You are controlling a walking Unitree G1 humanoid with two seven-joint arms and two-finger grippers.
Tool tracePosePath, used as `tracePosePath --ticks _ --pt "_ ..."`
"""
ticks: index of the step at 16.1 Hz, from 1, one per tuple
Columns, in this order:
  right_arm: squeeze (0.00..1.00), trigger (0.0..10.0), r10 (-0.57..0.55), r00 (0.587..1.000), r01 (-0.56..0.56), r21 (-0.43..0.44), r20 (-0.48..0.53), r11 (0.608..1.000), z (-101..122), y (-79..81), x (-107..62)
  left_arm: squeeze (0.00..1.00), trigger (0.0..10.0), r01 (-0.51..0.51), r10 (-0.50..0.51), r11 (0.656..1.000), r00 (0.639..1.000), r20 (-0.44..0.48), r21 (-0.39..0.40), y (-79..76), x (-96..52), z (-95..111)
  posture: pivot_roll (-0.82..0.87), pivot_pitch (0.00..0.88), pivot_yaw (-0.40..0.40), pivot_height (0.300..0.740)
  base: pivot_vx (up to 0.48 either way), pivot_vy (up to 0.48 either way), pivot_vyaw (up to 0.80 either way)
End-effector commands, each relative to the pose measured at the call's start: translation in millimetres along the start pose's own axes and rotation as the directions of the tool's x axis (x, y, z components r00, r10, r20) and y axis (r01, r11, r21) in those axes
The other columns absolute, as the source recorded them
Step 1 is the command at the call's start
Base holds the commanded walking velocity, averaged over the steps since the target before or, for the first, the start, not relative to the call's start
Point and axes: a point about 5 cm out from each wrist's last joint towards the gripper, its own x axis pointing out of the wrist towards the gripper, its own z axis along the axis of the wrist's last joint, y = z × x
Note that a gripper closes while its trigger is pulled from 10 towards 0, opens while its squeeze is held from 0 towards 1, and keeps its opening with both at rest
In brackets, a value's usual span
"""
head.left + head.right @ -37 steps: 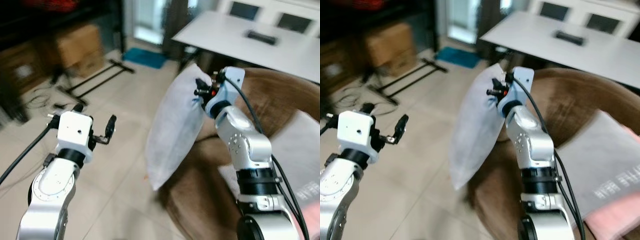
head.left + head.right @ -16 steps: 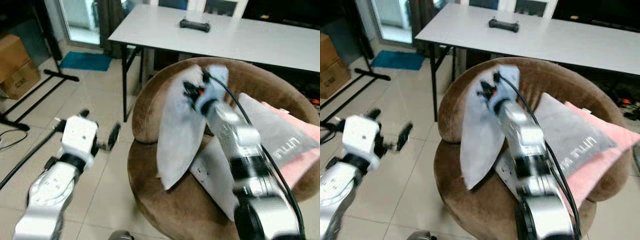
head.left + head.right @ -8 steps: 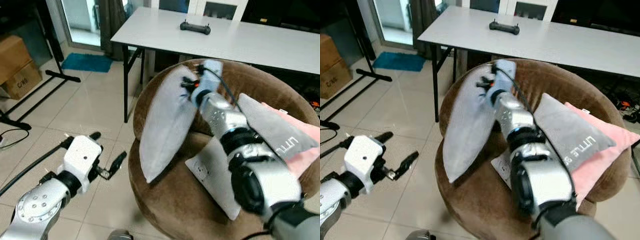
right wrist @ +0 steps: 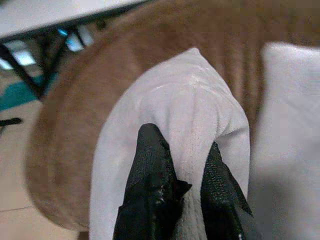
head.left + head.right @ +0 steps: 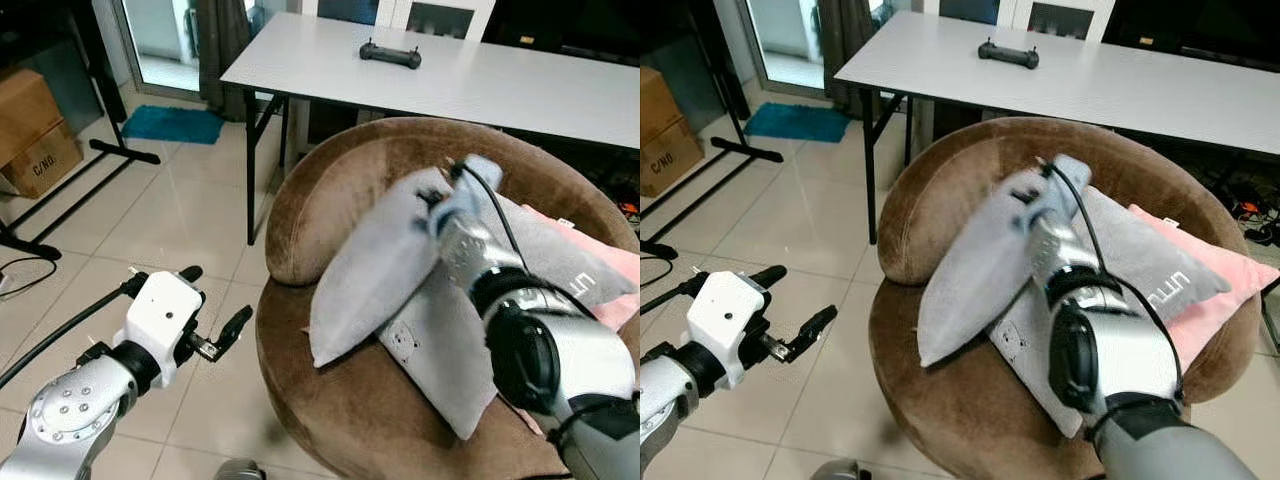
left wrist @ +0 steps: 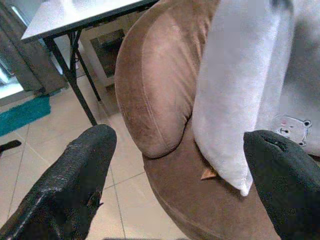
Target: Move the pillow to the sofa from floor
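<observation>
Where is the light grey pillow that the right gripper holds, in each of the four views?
Left eye view: pillow leaning across the brown sofa seat, centre.
Right eye view: centre, tilted the same way.
Left wrist view: upper right, lower corner near the seat.
Right wrist view: centre, pinched by the right gripper.
Shared landmark: the sofa's rounded brown backrest.

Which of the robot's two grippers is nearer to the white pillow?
Right. The right gripper pinches the white pillow at its top corner; the left gripper hangs open over the floor beside the sofa.
</observation>
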Motion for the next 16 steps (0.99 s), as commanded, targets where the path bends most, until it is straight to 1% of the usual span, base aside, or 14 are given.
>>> tracePosePath --ticks 1,2,3,5,6,7,8,9,11,12,14,15,16 --pt "0.0 10.0 -0.042 0.999 0.042 0.008 0.014 0.999 4.0 -8.3 0.6 0.0 10.0 0.01 -0.01 1.0 1.0 0.009 0.004 -0.1 -2.8 3.9 0.3 0.0 -0.095 0.74 0.0 0.0 0.0" --pt "0.27 10.0 -0.05 0.999 0.049 0.04 0.015 0.998 5.1 -11.1 0.8 0.0 10.0 0.025 -0.025 1.0 1.0 0.002 -0.006 -1.2 -2.9 2.5 0.3 0.0 -0.095 0.74 0.0 0.0 0.0" --pt "1.0 10.0 -0.061 0.998 0.06 0.042 0.029 0.997 8.2 -12.6 0.9 0.0 10.0 0.041 -0.041 0.999 0.999 -0.002 -0.008 -1.9 -1.9 1.4 0.3 0.0 -0.09 0.74 0.0 0.0 0.0" --pt "1.0 10.0 -0.059 0.996 0.055 0.066 0.063 0.996 17.0 -14.6 1.1 0.0 10.0 0.045 -0.045 0.999 0.999 0.0 -0.007 -1.7 0.3 -0.1 0.29 0.0 -0.086 0.74 0.0 0.0 0.0" --pt "1.0 10.0 -0.034 0.995 0.025 0.089 0.093 0.996 24.2 -14.9 1.2 0.0 10.0 0.044 -0.044 0.999 0.999 0.005 -0.006 -1.3 1.5 -0.3 0.29 0.0 -0.086 0.74 0.0 0.0 0.0" --pt "1.0 10.0 -0.04 0.993 0.031 0.076 0.115 0.997 30.4 -18.6 1.2 0.0 10.0 0.042 -0.042 0.999 0.999 0.008 -0.007 -0.4 3.0 -0.2 0.29 0.0 -0.084 0.74 0.0 0.0 0.0" --pt "1.0 10.0 -0.057 0.988 0.046 0.085 0.141 0.995 37.6 -24.5 1.0 0.0 10.0 0.041 -0.041 0.999 0.999 0.009 -0.007 -0.2 4.3 -0.5 0.29 0.0 -0.082 0.74 0.0 0.0 0.0" --pt "1.0 10.0 -0.08 0.984 0.065 0.099 0.157 0.993 42.4 -29.3 0.7 0.0 10.0 0.041 -0.041 0.999 0.999 0.01 -0.008 -0.4 4.9 -0.9 0.29 0.0 -0.082 0.74 0.0 0.0 0.0" --pt "1.0 10.0 -0.077 0.973 0.046 0.148 0.216 0.988 57.4 -37.8 -0.6 0.0 10.0 0.039 -0.039 0.999 0.999 0.019 -0.015 -3.1 6.5 -1.7 0.27 0.0 -0.08 0.74 0.0 0.0 0.0" --pt "1.0 10.0 -0.044 0.966 0.001 0.166 0.255 0.986 67.6 -39.0 -1.8 0.0 10.0 0.027 -0.026 0.999 0.999 0.034 -0.028 -4.5 8.1 -0.6 0.27 0.0 -0.082 0.74 0.0 0.0 0.0" --pt "1.0 10.0 0.05 0.938 -0.099 0.126 0.343 0.987 86.1 -37.6 -5.2 0.0 10.0 -0.046 0.051 0.997 0.996 0.075 -0.068 -4.6 13.9 2.2 0.24 0.0 -0.087 0.74 0.0 0.0 0.0" --pt "1.0 10.0 0.118 0.924 -0.174 0.124 0.364 0.977 88.5 -36.7 -6.5 0.0 10.0 -0.098 0.105 0.992 0.991 0.087 -0.084 -6.6 17.0 2.2 0.22 0.0 -0.089 0.74 0.0 0.0 0.0" --pt "0.89 10.0 0.134 0.919 -0.191 0.121 0.371 0.974 86.9 -38.4 -7.1 0.0 10.0 -0.116 0.124 0.989 0.988 0.092 -0.087 -8.1 18.3 2.4 0.22 0.0 -0.089 0.74 0.0 0.0 0.0"
